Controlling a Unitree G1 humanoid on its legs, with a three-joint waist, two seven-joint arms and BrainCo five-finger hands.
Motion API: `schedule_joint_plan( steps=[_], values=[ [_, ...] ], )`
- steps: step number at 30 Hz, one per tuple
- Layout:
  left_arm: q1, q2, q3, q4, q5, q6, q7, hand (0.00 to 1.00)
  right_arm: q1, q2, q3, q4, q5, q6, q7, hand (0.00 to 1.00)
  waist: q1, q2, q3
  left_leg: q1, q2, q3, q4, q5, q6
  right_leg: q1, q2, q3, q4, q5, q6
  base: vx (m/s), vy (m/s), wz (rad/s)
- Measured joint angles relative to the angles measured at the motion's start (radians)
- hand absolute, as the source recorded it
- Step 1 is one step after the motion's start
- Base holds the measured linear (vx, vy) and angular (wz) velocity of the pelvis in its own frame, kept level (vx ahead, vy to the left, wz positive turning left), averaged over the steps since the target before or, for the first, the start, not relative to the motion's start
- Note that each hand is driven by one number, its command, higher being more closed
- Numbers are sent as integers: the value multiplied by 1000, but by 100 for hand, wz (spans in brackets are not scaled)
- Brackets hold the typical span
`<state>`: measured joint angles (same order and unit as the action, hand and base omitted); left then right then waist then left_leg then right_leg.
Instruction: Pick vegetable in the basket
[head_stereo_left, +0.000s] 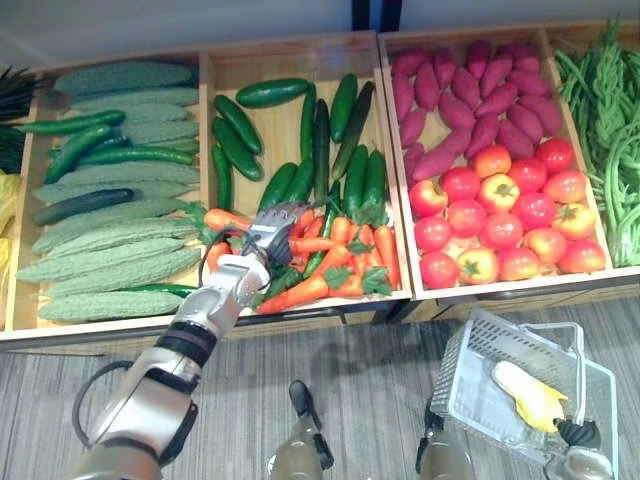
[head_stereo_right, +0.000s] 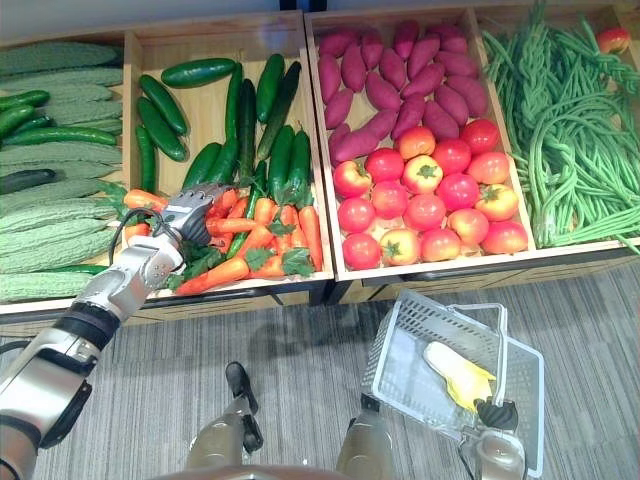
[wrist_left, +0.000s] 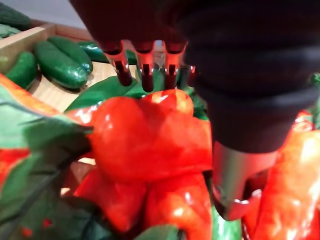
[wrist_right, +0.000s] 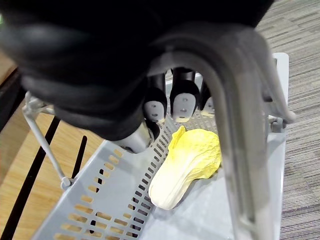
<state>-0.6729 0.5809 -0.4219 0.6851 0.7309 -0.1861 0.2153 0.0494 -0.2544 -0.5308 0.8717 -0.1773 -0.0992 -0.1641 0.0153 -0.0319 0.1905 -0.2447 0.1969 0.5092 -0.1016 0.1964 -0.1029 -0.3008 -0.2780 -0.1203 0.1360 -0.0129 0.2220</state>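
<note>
Left hand (head_stereo_left: 268, 232) over the carrots (head_stereo_left: 345, 265) at the crate's (head_stereo_left: 280, 130) front edge, fingers and thumb apart astride one. I judge it light, stiff, smooth: grip mid-body, not the leaves. Right hand (head_stereo_right: 497, 415) clamps the basket (head_stereo_left: 470, 380) handle.

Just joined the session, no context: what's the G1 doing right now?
It is picking vegetables from a display into a basket. The left hand is down on the carrots in the middle wooden crate, with fingers and thumb either side of one carrot but not closed on it. The right hand grips the handle of the grey basket. One yellow cabbage lies in the basket. No carrot has been lifted yet.
</note>
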Motion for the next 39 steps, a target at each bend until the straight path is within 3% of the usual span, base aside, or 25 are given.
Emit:
schedule_joint_plan(
  steps=[5, 6, 17, 32, 39],
  values=[
    [-4, -11, 42, 22, -1, 1, 19, 0, -17, -3, 1, 1, 0, 0, 0, 100, -1, -4, 14, -15, 3, 1, 2, 2, 1, -13, 4, 8, -14, 15, 0, 31, -11, -5],
    [-6, -19, 51, 29, -1, 1, 25, 100, -20, -4, 8, 1, 1, 0, -2, 100, -1, -4, 17, -15, 4, 1, 1, 2, 1, -14, 4, 8, -14, 15, 0, 0, 0, 0],
    [-43, -42, 92, 64, -1, 2, 63, 100, -59, -15, 75, 1, 1, -1, -3, 100, -3, -10, 32, -32, 7, 11, -3, 4, 4, -32, 11, 20, -31, 32, 0, -2, -3, -2],
    [13, -52, 56, 75, 2, 24, 35, 100, -28, -21, 69, 31, -19, -1, -3, 100, -19, -10, 32, 22, 5, 4, -1, 5, 3, 30, 11, 19, -46, 36, 3, 22, -5, -1],
    [82, -6, 165, -87, 21, 36, 33, 100, -2, -21, 15, 48, -20, 4, -4, 100, -11, -5, 29, 59, -7, -24, -3, 5, 3, 93, 0, -12, -55, 35, 4, 19, 1, 12]
  ],
)
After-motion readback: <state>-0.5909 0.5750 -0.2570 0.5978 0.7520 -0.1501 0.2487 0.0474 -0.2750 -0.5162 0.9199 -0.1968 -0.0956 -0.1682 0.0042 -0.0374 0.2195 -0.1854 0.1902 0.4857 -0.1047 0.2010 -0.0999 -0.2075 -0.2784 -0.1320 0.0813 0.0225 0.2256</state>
